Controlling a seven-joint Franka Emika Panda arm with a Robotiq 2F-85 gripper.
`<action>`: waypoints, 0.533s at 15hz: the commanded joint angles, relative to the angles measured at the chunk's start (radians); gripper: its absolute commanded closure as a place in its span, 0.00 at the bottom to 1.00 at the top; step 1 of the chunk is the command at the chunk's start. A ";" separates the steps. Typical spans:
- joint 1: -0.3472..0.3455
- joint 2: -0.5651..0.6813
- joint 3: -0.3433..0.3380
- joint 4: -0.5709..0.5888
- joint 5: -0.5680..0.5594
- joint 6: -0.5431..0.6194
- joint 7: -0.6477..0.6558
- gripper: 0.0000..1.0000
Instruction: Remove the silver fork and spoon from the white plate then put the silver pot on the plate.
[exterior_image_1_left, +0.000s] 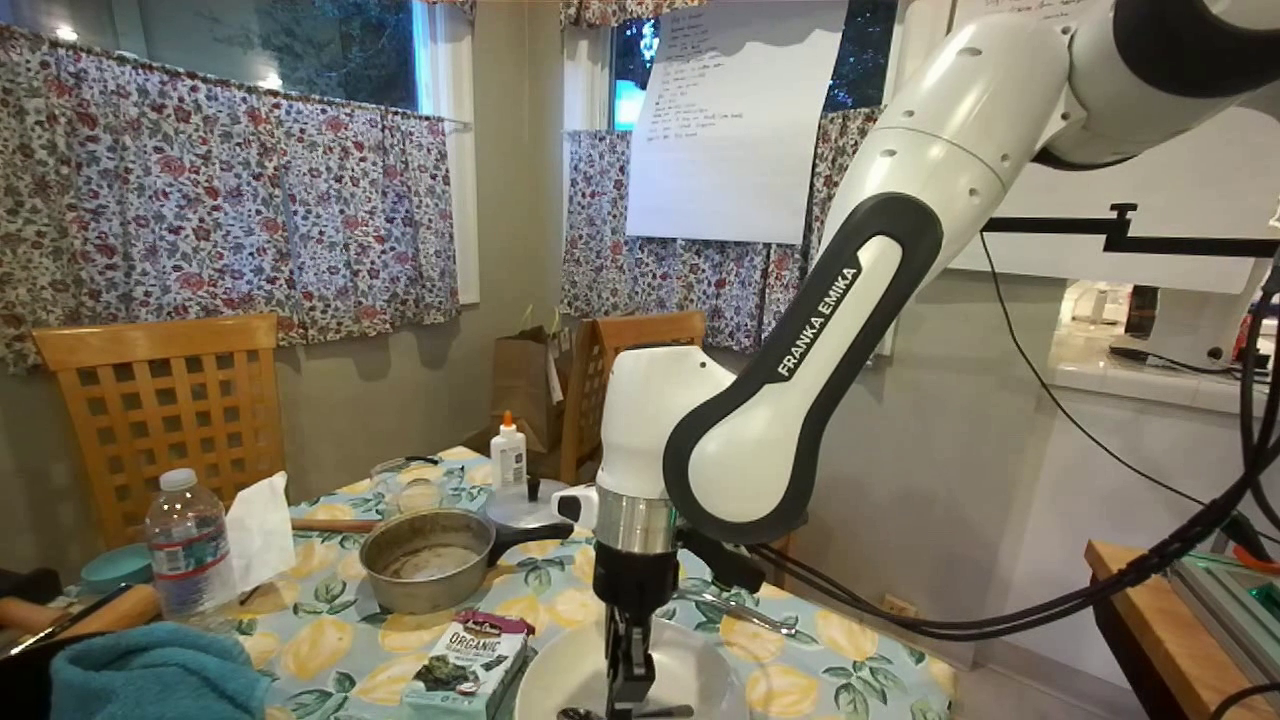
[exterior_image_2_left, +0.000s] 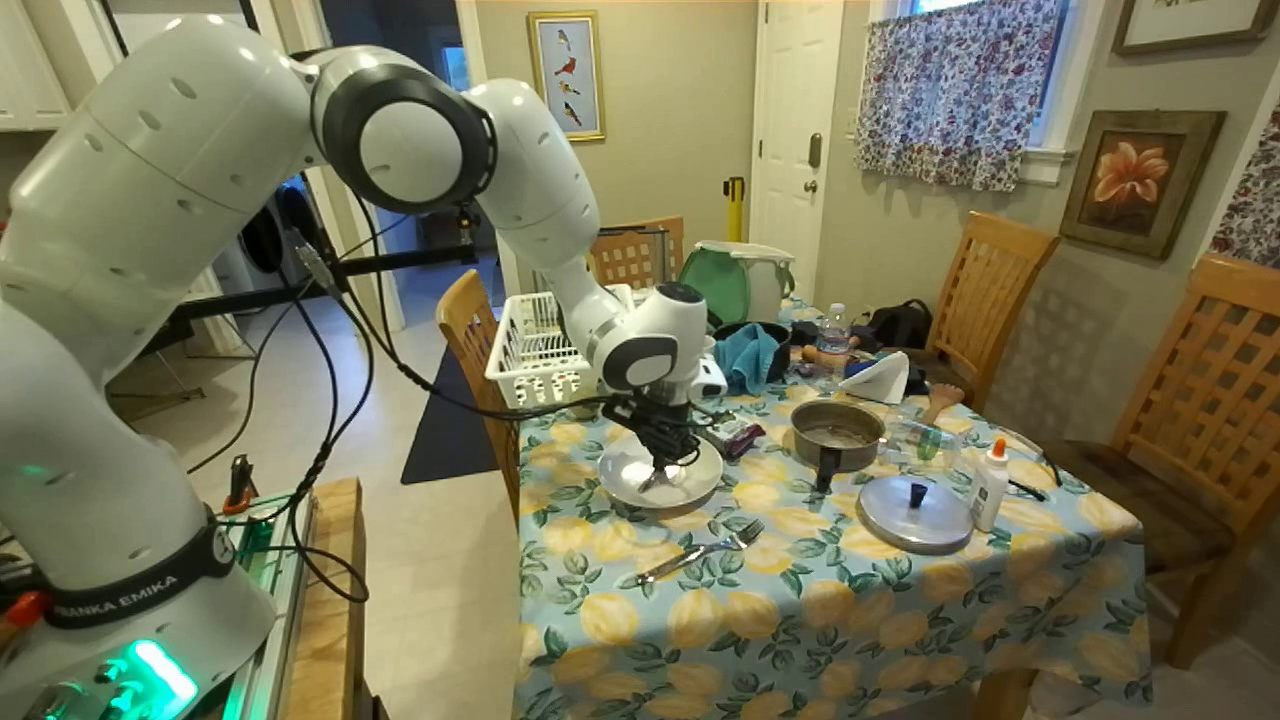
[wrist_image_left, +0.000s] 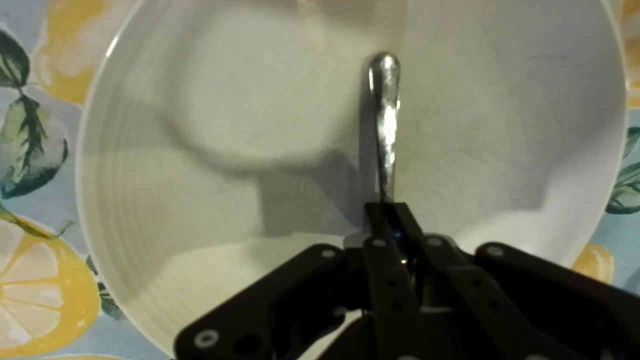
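In an exterior view we see the arm (exterior_image_2_left: 210, 130) bowed up and over from its base (exterior_image_2_left: 210, 615), a green light (exterior_image_2_left: 165, 670) glowing there. Forearm (exterior_image_1_left: 835, 320) slopes steeply to the wrist (exterior_image_1_left: 650, 430), which stands near upright. Below it, gripper (wrist_image_left: 386, 208) points down in both exterior views. Wrist view: we find its fingers (wrist_image_left: 372, 220) pinched close together, side by side.
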 joint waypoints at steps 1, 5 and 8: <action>-0.035 -0.078 0.015 -0.070 0.008 0.034 0.011 0.98; -0.067 -0.179 0.003 -0.177 0.022 0.109 0.051 0.98; -0.092 -0.246 -0.009 -0.263 0.036 0.142 0.096 0.98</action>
